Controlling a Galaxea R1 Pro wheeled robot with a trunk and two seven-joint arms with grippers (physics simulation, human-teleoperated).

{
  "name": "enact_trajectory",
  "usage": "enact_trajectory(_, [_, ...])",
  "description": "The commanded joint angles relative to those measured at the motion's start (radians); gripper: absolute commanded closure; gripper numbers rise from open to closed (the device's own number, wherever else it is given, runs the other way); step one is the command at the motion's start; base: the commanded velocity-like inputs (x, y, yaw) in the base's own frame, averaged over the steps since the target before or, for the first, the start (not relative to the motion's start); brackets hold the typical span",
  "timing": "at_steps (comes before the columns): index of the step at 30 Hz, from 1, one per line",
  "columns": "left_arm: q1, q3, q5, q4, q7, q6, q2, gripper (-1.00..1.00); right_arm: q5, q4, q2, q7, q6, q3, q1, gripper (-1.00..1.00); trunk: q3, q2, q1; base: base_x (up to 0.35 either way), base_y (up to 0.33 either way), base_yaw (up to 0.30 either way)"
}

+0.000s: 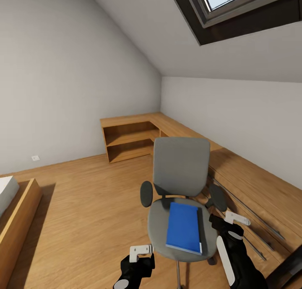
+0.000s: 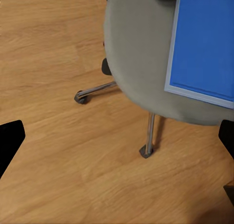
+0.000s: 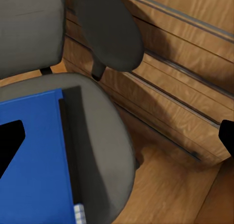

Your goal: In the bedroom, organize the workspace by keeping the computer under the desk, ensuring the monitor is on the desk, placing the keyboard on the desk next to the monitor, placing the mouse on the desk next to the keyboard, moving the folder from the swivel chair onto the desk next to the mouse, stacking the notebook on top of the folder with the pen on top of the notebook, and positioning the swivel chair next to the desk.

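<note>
Blue and flat, the folder [image 1: 183, 228] lies on the grey seat of the swivel chair [image 1: 180, 167], its long side running toward the backrest, and nothing rests on top of it. The chair stands on the wood floor [image 1: 84, 205] just beside a run of low wooden cabinets [image 1: 247, 188], facing the robot, which puts the folder within reach of both arms.

Left end effector [image 1: 140, 252] hangs low in front of the seat's near edge, and in its wrist view the dark fingertips [image 2: 10, 141] sit far apart, so it is spread and holds nothing. Right end effector [image 1: 235, 218] hovers by the chair's armrest [image 1: 217, 197] at the folder's side, also spread wide and empty. That flanking pose reads as a setup for lifting the folder off the seat.
</note>
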Motion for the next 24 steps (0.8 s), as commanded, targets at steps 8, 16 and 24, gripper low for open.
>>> enact_trajectory(8, [-0.002,-0.004,0.009,0.002,0.002,-0.013,0.002,-1.00,-0.007,0.024,-0.001,0.004,0.004,0.025,-0.001,-1.00,-0.001,-0.001,0.000,0.001,0.012,0.000])
enact_trajectory(16, [-0.002,-0.004,0.009,0.003,0.001,-0.014,0.009,-1.00,-0.005,0.041,-0.003,0.005,0.003,0.079,-0.001,-1.00,-0.001,-0.001,0.000,0.089,0.216,0.000])
enact_trajectory(24, [-0.002,-0.004,0.008,0.003,0.001,-0.014,0.010,-1.00,-0.003,0.043,-0.004,0.006,0.003,0.085,-0.001,-1.00,-0.001,-0.001,0.000,0.154,0.287,0.000])
